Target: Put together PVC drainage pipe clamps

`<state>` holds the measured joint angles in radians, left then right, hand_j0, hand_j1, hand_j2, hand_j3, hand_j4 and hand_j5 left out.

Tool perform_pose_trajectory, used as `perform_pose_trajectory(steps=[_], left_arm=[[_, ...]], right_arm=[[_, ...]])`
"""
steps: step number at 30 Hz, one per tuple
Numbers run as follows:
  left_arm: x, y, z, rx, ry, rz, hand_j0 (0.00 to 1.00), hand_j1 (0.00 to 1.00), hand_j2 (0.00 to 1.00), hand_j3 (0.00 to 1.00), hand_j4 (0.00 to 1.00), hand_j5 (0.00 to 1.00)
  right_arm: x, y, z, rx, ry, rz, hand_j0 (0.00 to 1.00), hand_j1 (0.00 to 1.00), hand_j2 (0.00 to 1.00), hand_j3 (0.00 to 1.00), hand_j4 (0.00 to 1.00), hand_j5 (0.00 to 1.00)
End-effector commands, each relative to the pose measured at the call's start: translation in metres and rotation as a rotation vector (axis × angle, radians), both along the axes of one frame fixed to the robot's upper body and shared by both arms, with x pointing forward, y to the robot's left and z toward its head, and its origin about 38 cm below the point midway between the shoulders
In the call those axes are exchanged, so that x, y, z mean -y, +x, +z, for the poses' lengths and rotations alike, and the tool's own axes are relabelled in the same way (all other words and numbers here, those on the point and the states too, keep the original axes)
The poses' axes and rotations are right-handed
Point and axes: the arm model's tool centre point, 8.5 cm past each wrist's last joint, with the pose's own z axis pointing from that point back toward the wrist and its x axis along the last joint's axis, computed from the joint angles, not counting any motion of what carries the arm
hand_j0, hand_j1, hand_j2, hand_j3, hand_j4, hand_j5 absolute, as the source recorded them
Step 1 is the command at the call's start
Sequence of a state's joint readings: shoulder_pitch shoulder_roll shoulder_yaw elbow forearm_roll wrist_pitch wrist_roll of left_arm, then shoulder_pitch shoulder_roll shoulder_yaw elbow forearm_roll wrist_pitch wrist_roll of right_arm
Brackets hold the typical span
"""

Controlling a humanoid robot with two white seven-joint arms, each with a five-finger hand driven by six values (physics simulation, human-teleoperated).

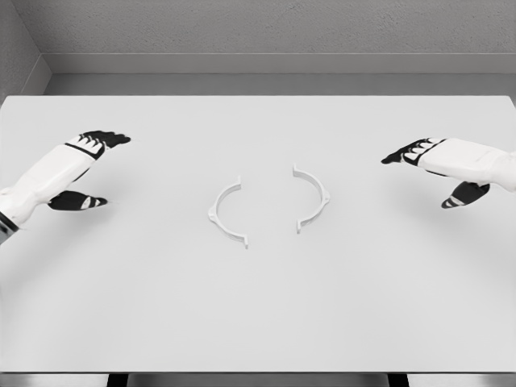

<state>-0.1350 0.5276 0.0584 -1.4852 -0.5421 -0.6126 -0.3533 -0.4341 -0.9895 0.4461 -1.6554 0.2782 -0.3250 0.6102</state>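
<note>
Two white clamp halves lay on the worktop, midway between the hands: the left half and the right half, hollows facing each other, apart, each long axis running away from the robot. The left hand and right hand were held released, grasping nothing. A thin half could probably be skidded or flipped by a fingertip, spoiling the alignment.

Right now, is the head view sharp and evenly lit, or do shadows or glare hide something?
Head view: sharp and evenly lit, no glare; the white clamp halves show low contrast against the white table; a soft shadow lies under the left hand and the right hand, hiding nothing.
</note>
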Motion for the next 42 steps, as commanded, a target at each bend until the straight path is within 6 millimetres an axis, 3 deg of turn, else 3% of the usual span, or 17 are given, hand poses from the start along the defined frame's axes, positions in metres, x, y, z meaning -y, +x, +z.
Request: perform_pose_trajectory(steps=[1,4,8,9,16,21,24,35,42], left_arm=[[-0.003,0.000,0.002,0.003,-0.003,0.005,1.00,1.00,1.00,1.00,1.00,1.00],[0.005,0.000,-0.002,-0.004,0.009,-0.010,1.00,1.00,1.00,1.00,1.00,1.00],[0.054,0.006,-0.026,-0.037,0.034,-0.054,1.00,1.00,1.00,1.00,1.00,1.00],[0.066,0.005,-0.028,-0.050,0.031,-0.080,1.00,1.00,1.00,1.00,1.00,1.00],[0.118,0.001,-0.038,-0.068,0.035,-0.173,1.00,1.00,1.00,1.00,1.00,1.00],[0.149,0.000,-0.041,-0.064,-0.056,-0.193,1.00,1.00,1.00,1.00,1.00,1.00],[0.161,0.000,-0.041,-0.061,-0.089,-0.201,1.00,1.00,1.00,1.00,1.00,1.00],[0.149,0.009,-0.043,-0.122,-0.120,-0.076,1.00,1.00,1.00,1.00,1.00,1.00],[0.157,0.012,-0.046,-0.147,-0.145,-0.054,1.00,1.00,1.00,1.00,1.00,1.00]], right_arm=[[-0.002,0.001,-0.002,-0.006,0.014,-0.009,1.00,1.00,1.00,1.00,1.00,1.00],[-0.003,-0.001,-0.005,-0.017,0.015,0.001,1.00,1.00,1.00,1.00,1.00,1.00],[-0.016,0.001,-0.019,-0.027,0.050,0.012,1.00,1.00,1.00,1.00,1.00,1.00],[-0.012,0.004,-0.022,-0.035,0.054,-0.006,1.00,1.00,1.00,1.00,1.00,1.00],[-0.035,0.009,-0.026,0.011,0.150,0.020,1.00,1.00,1.00,1.00,1.00,1.00],[-0.058,0.024,-0.054,-0.037,0.260,-0.013,1.00,1.00,1.00,1.00,1.00,1.00],[-0.066,0.028,-0.062,-0.054,0.289,-0.020,1.00,1.00,1.00,1.00,1.00,1.00],[-0.059,0.049,-0.067,-0.047,0.333,-0.103,1.00,1.00,1.00,1.00,1.00,1.00],[-0.076,0.049,-0.067,-0.044,0.366,-0.072,1.00,1.00,1.00,1.00,1.00,1.00]])
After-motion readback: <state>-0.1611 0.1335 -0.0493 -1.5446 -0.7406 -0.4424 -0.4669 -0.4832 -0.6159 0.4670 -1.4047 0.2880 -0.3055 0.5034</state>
